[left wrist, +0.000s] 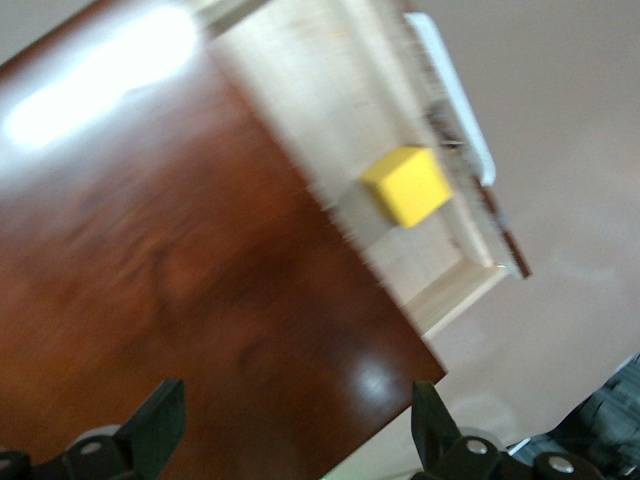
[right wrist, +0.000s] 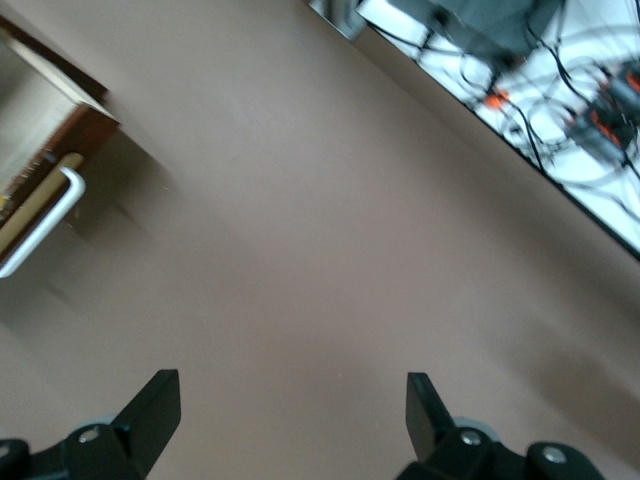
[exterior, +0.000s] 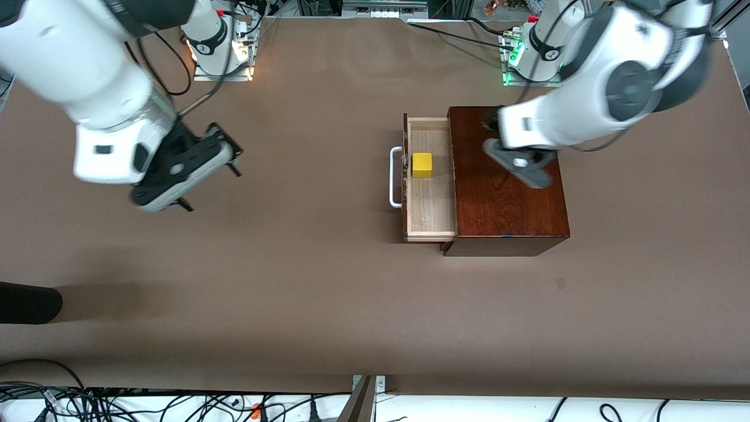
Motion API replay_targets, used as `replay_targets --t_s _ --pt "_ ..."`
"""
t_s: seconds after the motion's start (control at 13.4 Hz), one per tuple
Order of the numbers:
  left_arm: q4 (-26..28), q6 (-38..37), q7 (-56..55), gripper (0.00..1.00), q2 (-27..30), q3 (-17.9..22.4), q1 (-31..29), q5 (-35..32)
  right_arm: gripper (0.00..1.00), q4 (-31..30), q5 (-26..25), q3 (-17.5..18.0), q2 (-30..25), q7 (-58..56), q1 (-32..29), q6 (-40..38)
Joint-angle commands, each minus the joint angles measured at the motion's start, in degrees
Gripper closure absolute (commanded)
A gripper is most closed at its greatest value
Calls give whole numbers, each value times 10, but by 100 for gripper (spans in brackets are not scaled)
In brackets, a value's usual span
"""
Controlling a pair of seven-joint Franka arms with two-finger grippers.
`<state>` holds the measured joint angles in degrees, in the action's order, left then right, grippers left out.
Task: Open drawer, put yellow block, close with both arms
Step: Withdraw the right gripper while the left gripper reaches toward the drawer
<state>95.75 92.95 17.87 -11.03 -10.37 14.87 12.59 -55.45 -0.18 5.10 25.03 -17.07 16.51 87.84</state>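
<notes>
The dark wooden box [exterior: 510,199] stands toward the left arm's end of the table. Its drawer [exterior: 430,205] is pulled open, with the white handle [exterior: 395,177] pointing toward the right arm's end. The yellow block [exterior: 421,164] lies in the drawer and also shows in the left wrist view [left wrist: 408,185]. My left gripper [exterior: 490,123] is open and empty over the box top [left wrist: 180,270], with its fingers apart [left wrist: 295,420]. My right gripper [exterior: 231,155] is open and empty over bare table, well away from the drawer. In the right wrist view [right wrist: 290,410] the handle [right wrist: 45,225] shows at the edge.
The brown table cover [exterior: 293,281] stretches wide between the right gripper and the drawer. A black object [exterior: 29,302] lies at the table edge toward the right arm's end. Cables [exterior: 117,404] run along the edge nearest the front camera.
</notes>
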Motion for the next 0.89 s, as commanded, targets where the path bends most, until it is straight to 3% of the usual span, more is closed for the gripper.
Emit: replay_targets --t_s 0.0,0.3,0.37,0.6,0.82 --pt "-73 19 106 0 -70 -7 47 12 0 -124 13 -14 -109 54 -19 -6" --pt "-67 144 261 0 -115 -16 125 18 0 -286 15 -20 -245 87 -68 1" --pt "-64 176 283 0 -125 -16 146 14 0 -310 15 -42 -263 86 -69 3" --pt "-64 256 327 0 -165 -16 204 -33 0 -325 23 -100 -267 88 -69 -2" --pt "-61 297 320 0 -197 -15 257 -109 0 -351 37 -123 -267 126 -69 19"
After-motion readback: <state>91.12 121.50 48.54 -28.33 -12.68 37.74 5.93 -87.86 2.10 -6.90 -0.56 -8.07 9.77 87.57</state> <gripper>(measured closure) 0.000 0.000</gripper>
